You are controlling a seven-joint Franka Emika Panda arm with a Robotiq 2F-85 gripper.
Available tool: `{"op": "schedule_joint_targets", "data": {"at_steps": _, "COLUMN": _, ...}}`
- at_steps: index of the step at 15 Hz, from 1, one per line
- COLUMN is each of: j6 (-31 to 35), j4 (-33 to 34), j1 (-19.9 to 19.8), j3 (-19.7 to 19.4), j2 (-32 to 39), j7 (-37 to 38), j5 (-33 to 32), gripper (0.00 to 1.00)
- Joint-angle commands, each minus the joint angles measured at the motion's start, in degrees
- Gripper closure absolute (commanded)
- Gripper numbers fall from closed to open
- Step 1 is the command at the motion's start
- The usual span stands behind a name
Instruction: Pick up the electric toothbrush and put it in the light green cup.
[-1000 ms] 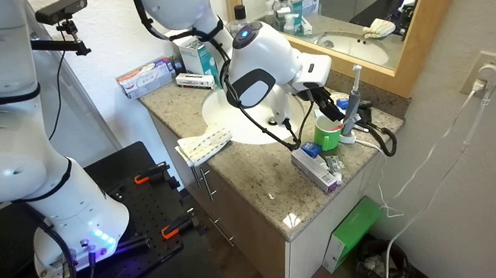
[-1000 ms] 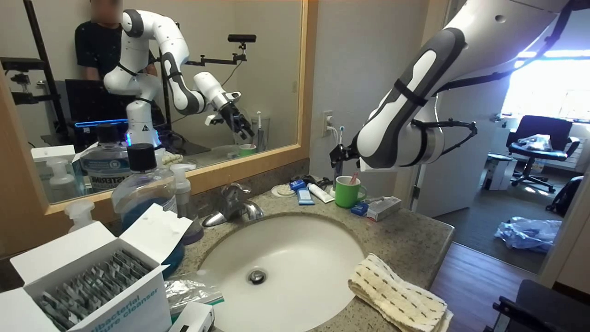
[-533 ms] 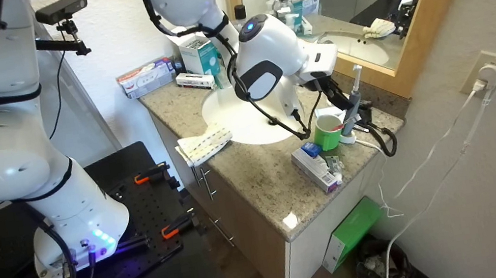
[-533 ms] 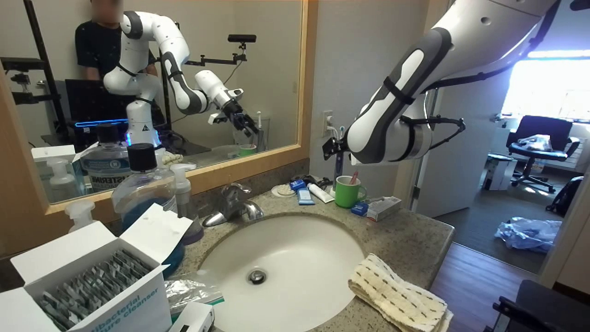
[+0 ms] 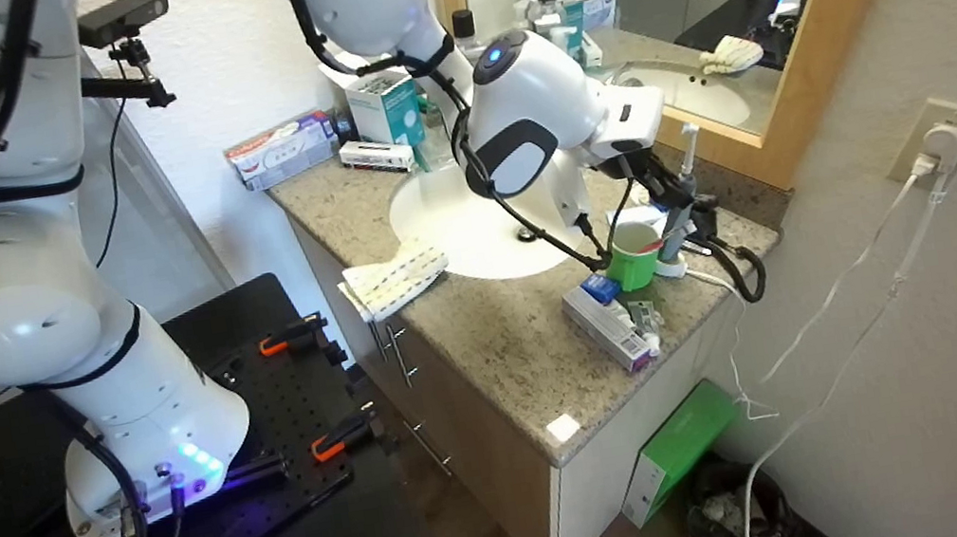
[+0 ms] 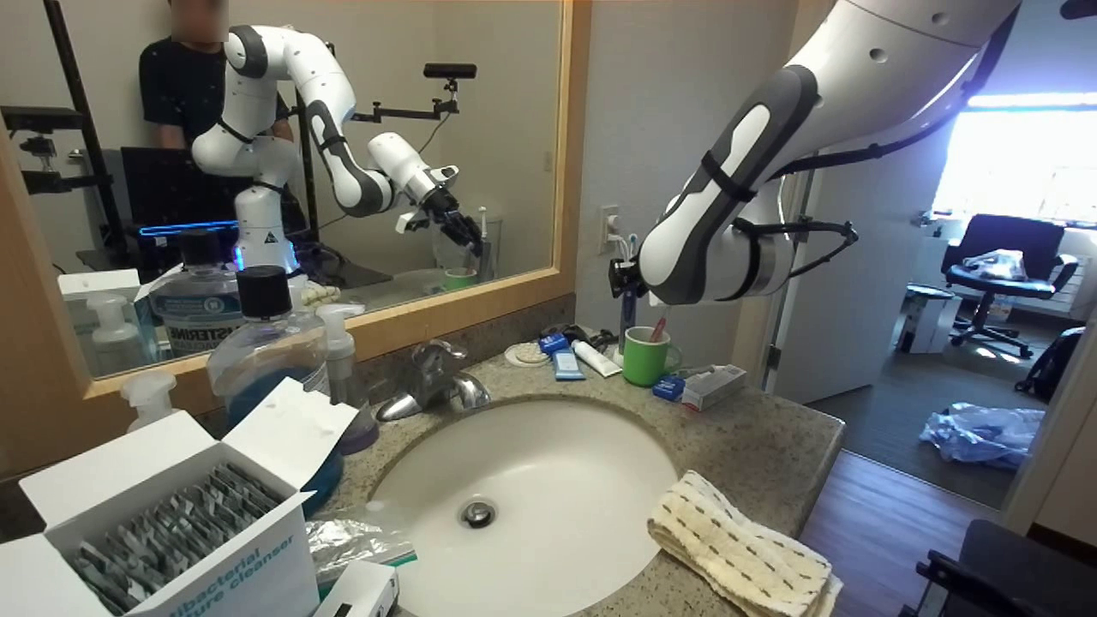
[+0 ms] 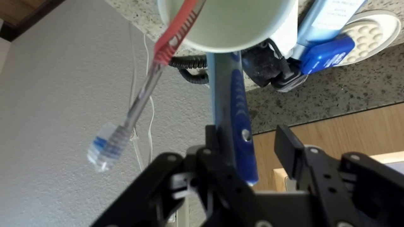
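Observation:
The electric toothbrush (image 7: 235,104), grey with a blue front strip, stands upright on its white base (image 5: 671,268) behind the light green cup (image 6: 645,356). This cup is a green mug with a handle, and a red manual toothbrush (image 7: 172,37) leans in it. In the wrist view my gripper (image 7: 248,137) has its jaws on either side of the electric toothbrush's upper handle. One finger (image 7: 212,135) lies right at the handle, and I cannot tell whether it touches. A clear gap separates the opposite finger (image 7: 288,148) from the handle, so the gripper is open.
A toothpaste box (image 5: 605,330) and a small blue pack (image 5: 602,288) lie close by the cup. Black coiled cord (image 5: 744,274) runs behind the base. A white tube (image 6: 596,358) lies beside the cup. The sink (image 6: 548,480), mirror frame and wall border this corner.
My gripper has moved towards the electric toothbrush and now has it between its jaws, which look narrower in the mirror. The electric toothbrush and the cup have stayed in place.

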Motion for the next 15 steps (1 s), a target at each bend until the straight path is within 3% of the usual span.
{"op": "schedule_joint_targets", "data": {"at_steps": 1, "j6": 0.38, "j4": 1.44, "j1": 1.33, "j3": -1.51, "j2": 0.73, "j7": 1.0, "j5": 1.47, "gripper": 0.78}}
{"op": "schedule_joint_targets", "data": {"at_steps": 3, "j6": 0.45, "j4": 1.54, "j1": 1.11, "j3": -1.64, "j2": 0.68, "j7": 1.14, "j5": 1.44, "gripper": 0.93}}
{"op": "schedule_joint_targets", "data": {"at_steps": 4, "j6": 0.44, "j4": 1.54, "j1": 1.1, "j3": -1.77, "j2": 0.64, "j7": 1.24, "j5": 1.44, "gripper": 0.89}}
{"op": "schedule_joint_targets", "data": {"at_steps": 15, "j6": 0.45, "j4": -0.09, "j1": 1.94, "j3": -2.2, "j2": -1.94, "j7": 1.43, "j5": 0.44, "gripper": 0.92}}
